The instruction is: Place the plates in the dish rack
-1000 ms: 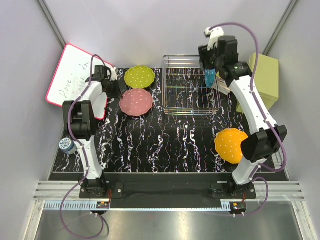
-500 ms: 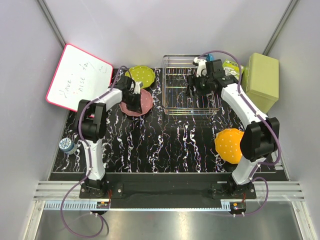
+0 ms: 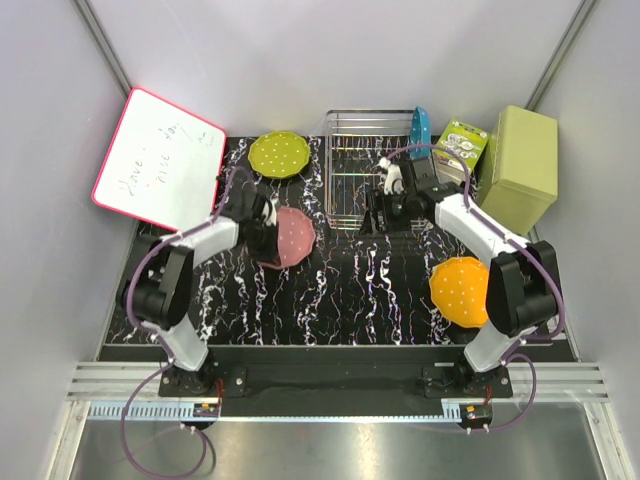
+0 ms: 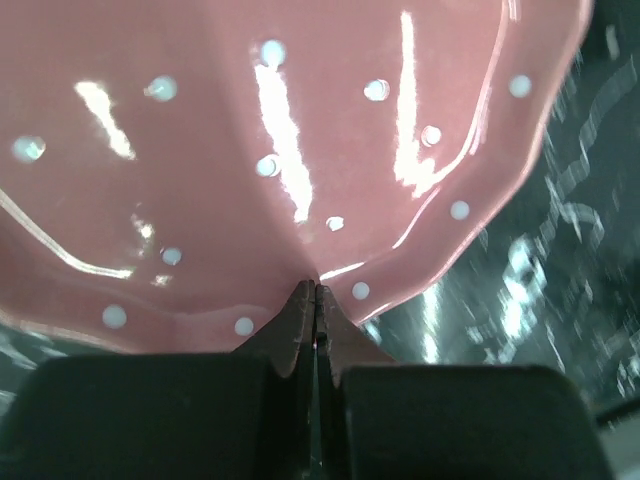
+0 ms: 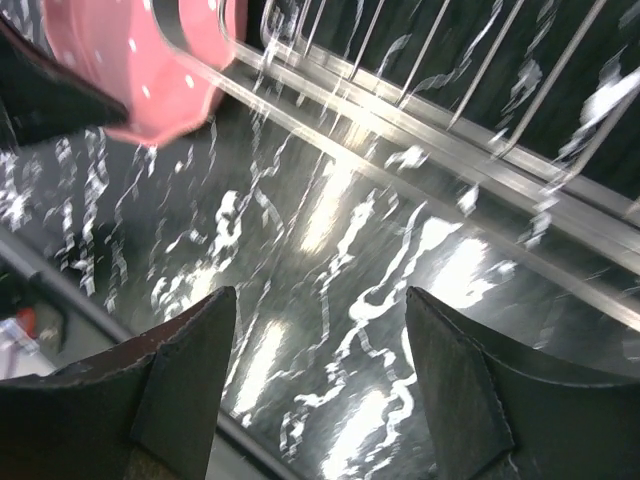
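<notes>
The left hand (image 4: 315,300) pinches the rim of the pink plate (image 3: 290,238), left of centre in the overhead view. The right hand (image 5: 320,310) hangs wide open at the lower edge of the dish rack (image 3: 345,125), upper centre, where the blue plate (image 3: 421,127) stands at its upper right corner.

My gripper (image 5: 320,300) has its jaws spread, with nothing between them, over the black marbled table (image 5: 300,205). The dish rack (image 5: 480,150) wires run from 12 to 3 o'clock. The pink plate (image 5: 140,70) is at 10 o'clock.
</notes>
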